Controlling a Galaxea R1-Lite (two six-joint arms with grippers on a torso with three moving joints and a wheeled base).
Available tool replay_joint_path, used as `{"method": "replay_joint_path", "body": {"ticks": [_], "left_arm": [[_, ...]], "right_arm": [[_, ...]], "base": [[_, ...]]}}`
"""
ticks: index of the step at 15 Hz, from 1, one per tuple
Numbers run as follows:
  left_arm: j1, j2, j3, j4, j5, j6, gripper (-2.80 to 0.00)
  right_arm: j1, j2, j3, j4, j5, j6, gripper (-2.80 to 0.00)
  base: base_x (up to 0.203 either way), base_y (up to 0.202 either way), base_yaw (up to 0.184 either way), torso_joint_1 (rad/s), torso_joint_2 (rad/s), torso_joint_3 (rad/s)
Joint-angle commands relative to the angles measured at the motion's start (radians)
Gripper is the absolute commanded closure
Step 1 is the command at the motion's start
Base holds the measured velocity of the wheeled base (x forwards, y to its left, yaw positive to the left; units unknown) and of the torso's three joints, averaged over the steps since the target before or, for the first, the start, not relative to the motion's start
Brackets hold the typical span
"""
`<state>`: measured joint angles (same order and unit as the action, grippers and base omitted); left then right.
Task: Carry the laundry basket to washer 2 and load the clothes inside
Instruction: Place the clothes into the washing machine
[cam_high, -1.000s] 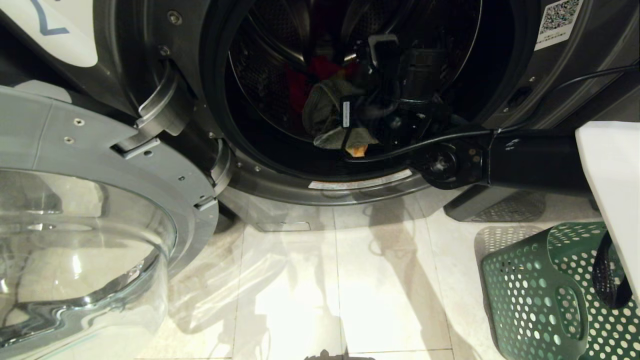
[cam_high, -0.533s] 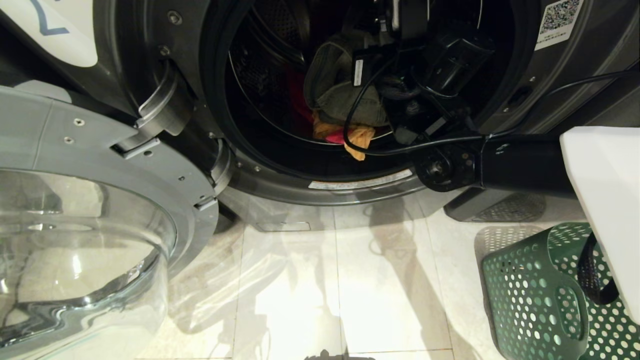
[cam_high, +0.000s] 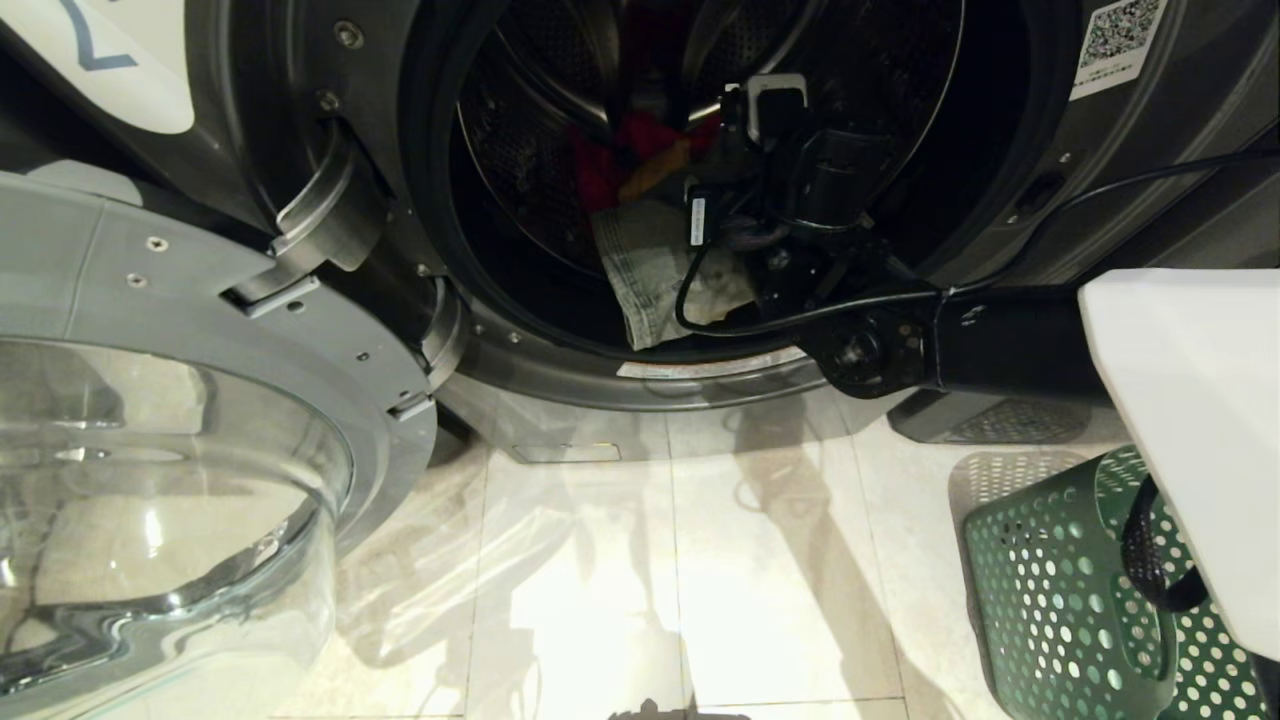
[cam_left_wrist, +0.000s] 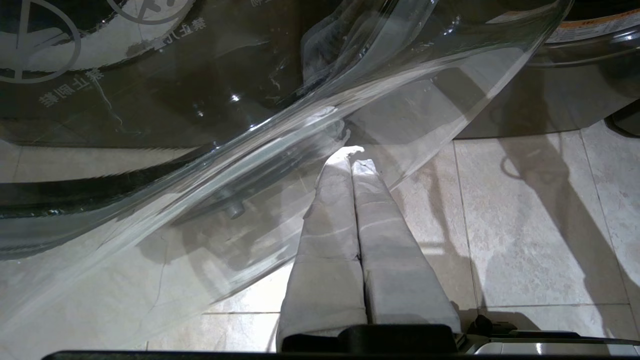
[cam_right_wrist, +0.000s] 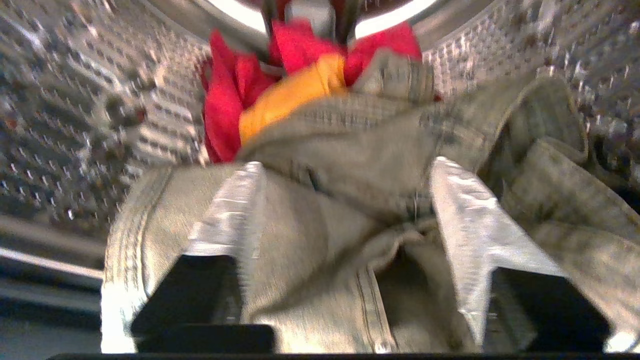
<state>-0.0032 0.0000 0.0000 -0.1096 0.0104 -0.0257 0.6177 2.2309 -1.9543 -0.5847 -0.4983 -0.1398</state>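
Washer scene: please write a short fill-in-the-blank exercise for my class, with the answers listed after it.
1. The washer's door stands ____.
2. The right gripper is inside the ____, fingers apart over grey-green jeans.
3. The basket on the floor is ____ in colour.
4. The left gripper's fingers are ____.

Answers: open; drum; green; shut

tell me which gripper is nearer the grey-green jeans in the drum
Right. The right gripper is inside the drum, fingers spread over the jeans. The left gripper hangs outside by the open glass door.
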Motion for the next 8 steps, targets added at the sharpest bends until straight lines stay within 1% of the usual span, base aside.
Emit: {"method": "replay_joint_path", "body": {"ticks": [1, 2, 4, 7, 8], "left_arm": [[0.000, 0.002, 0.040, -0.001, 0.000, 0.000, 0.00], [0.000, 0.001, 0.040, -0.001, 0.000, 0.000, 0.00], [0.000, 0.000, 0.040, -0.001, 0.000, 0.000, 0.00], [0.000, 0.001, 0.040, -0.001, 0.000, 0.000, 0.00], [0.000, 0.002, 0.040, -0.001, 0.000, 0.000, 0.00]], "right_arm": [[0.003, -0.059, 0.015, 0.073, -0.004, 0.021, -2.80], [0.005, -0.100, 0.021, 0.145, -0.001, 0.064, -2.80], [0.020, -0.190, 0.027, 0.339, 0.016, 0.157, -2.80], [0.060, -0.289, 0.095, 0.655, 0.092, 0.265, -2.80], [0.078, -0.306, 0.113, 0.722, 0.106, 0.327, -2.80]], "base": [[0.000, 0.000, 0.000, 0.000, 0.00, 0.000], [0.000, 0.000, 0.000, 0.000, 0.00, 0.000], [0.000, 0.000, 0.000, 0.000, 0.00, 0.000], [0.000, 0.000, 0.000, 0.000, 0.00, 0.000], [0.000, 0.000, 0.000, 0.000, 0.00, 0.000]]}}
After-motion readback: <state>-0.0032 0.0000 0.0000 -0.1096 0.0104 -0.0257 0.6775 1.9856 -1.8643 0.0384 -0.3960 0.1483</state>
